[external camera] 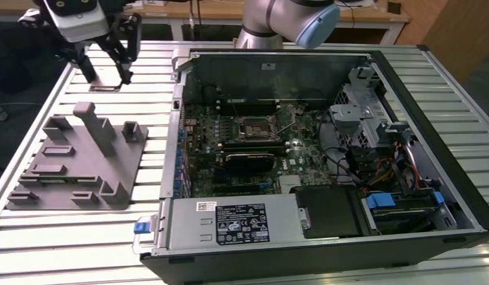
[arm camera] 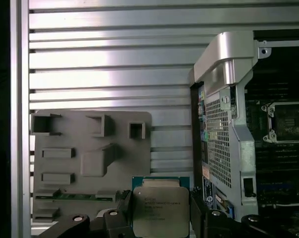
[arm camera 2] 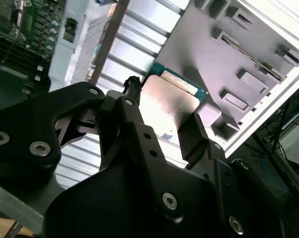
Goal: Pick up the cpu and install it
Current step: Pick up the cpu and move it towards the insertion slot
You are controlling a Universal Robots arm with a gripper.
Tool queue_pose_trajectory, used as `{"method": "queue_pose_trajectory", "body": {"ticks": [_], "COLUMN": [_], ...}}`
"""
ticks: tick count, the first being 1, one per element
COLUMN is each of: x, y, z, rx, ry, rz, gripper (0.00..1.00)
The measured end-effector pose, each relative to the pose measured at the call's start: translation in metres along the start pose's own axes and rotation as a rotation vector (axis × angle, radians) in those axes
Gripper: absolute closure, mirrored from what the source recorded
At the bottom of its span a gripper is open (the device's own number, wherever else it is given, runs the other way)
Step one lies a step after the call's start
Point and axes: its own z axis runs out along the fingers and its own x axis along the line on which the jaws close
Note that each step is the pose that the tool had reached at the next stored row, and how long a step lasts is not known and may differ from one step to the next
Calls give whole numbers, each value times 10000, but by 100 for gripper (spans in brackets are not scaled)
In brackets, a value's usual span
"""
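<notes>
The cpu [arm camera: 159, 210], a small flat square chip with a silvery metal lid and a green rim, sits flat between the two black fingers [arm camera 2: 191, 136] of the gripper [external camera: 110, 81]. In both wrist views the fingers stand one chip-width apart and bear on two opposite edges, so I read the gripper as closed on the cpu. Gripping by the edges most likely spares the lid and the contact face underneath. It also carries the chip level and lid up, as a socket would need it. In the exterior view the chip is well above the slatted aluminium bench [external camera: 85, 237]. It is clear of the slats.

In that exterior view the cpu is at about 12 o'clock of the grey moulded plastic tray [external camera: 85, 166], near its end but apart from it. The tray's posts and recesses look made for parking loose parts within the arm's reach. At 3 o'clock of the tray the open black desktop computer case [external camera: 268, 74] lies on its side, so that the green motherboard [external camera: 300, 154] faces up. The dark square metal-framed socket [external camera: 252, 126] lies near the board's middle, at about 4 o'clock of the cpu and well apart from it, so the installing is not yet done.
</notes>
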Motion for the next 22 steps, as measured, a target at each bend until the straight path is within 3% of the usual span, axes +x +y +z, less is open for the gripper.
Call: {"method": "queue_pose_trajectory", "body": {"ticks": [3,4,22], "x": [-135,-227,-1044], "y": [7,11,52], "z": [1,1,5], "rx": [-1,0,0], "ry": [-1,0,0], "rz": [0,0,0], "gripper": [45,45,45]}}
